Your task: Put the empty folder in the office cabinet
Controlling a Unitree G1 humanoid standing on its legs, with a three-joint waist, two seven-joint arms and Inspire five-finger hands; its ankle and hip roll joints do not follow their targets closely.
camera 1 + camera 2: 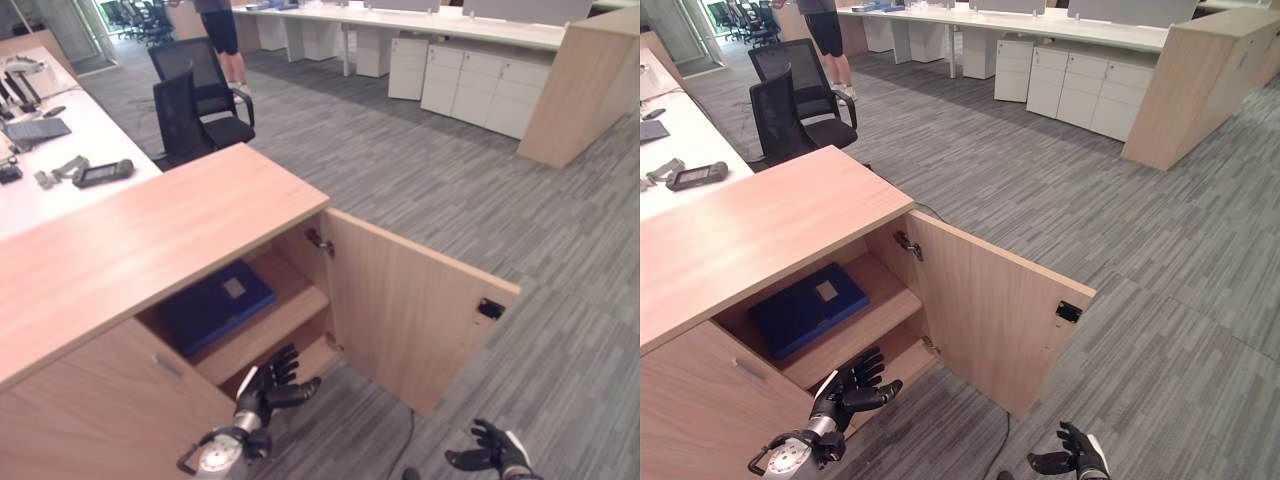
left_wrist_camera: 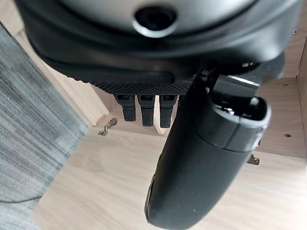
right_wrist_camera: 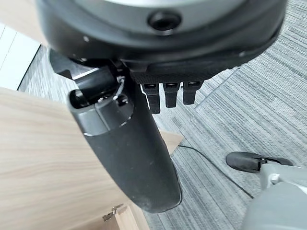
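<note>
we see the blue folder [image 1: 215, 305] lying flat on the upper shelf [image 1: 285, 322] of the cabinet [image 1: 130, 250], door [image 1: 410, 310] open. our left robot hand [image 1: 268, 385] and right robot hand [image 1: 490, 452] hold nothing, fingers spread.

An office: long white desks [image 1: 420, 25], black swivel chairs [image 1: 195, 95], grey carpet [image 1: 450, 190]; wooden cabinet [image 1: 150, 240].

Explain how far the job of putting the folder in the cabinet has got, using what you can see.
Done, it seems: the blue folder lies flat on the upper shelf inside the cabinet. In hand: nothing; the left robot hand hangs open by the lower compartment, and the right robot hand is open over the floor. Possibly left: the cabinet door stands open.
</note>
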